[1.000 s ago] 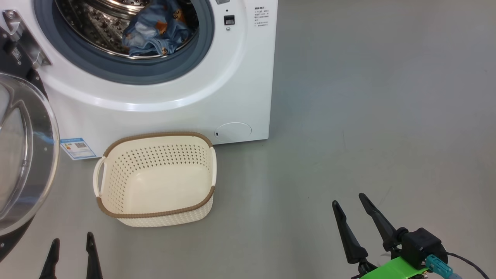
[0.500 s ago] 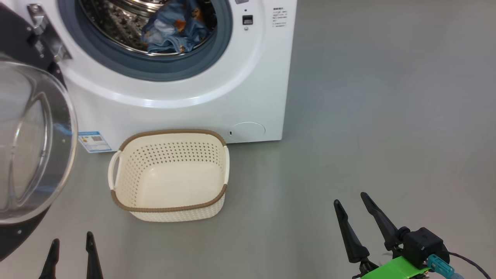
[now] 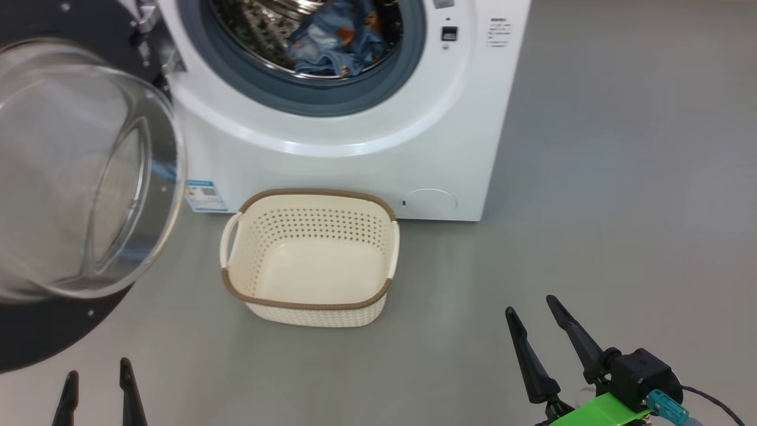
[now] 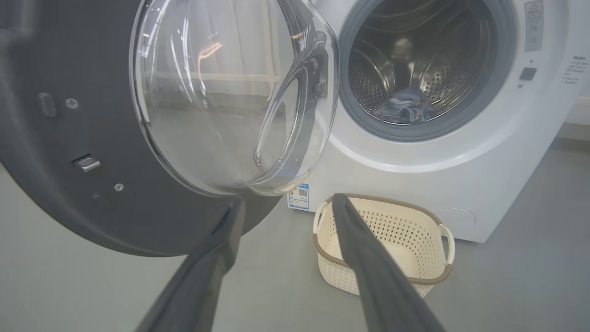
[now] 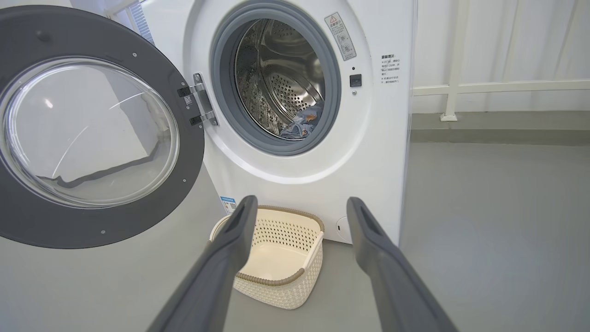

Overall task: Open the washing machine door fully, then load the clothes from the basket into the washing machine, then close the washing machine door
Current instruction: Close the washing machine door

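the washing machine door (image 3: pixel 83 177) is swung wide open to the left of the washing machine (image 3: pixel 355 154). it is hung on a metal hinge (image 3: pixel 157 41) at the left edge of the machine's front. its bulging clear glass bowl is turned outward, away from the machine's front, and is ringed by the black rim.

the left gripper (image 3: pixel 98 371) is seen in front of the washing machine and off to its left. its two dark fingers are held apart and nothing is held between them.

a blue energy label (image 3: pixel 201 196) is stuck low on the washing machine's front, at its left corner. the basket (image 3: pixel 313 316) is set upright on the grey floor (image 3: pixel 591 177) just in front of the washing machine, below its round opening. the basket's perforated walls and smooth pale bottom are seen.

the clothes (image 3: pixel 334 41) are lying inside the washing machine, low in the steel perforated drum (image 3: pixel 254 29) behind the grey-blue seal (image 3: pixel 307 100). blue fabric with orange marks can be made out.

a round cap (image 3: pixel 430 202) is set low on the right of the washing machine's front.

the right gripper (image 3: pixel 530 305) is seen in front of the washing machine and off to its right, well apart from it. its fingers are spread and nothing is held between them.
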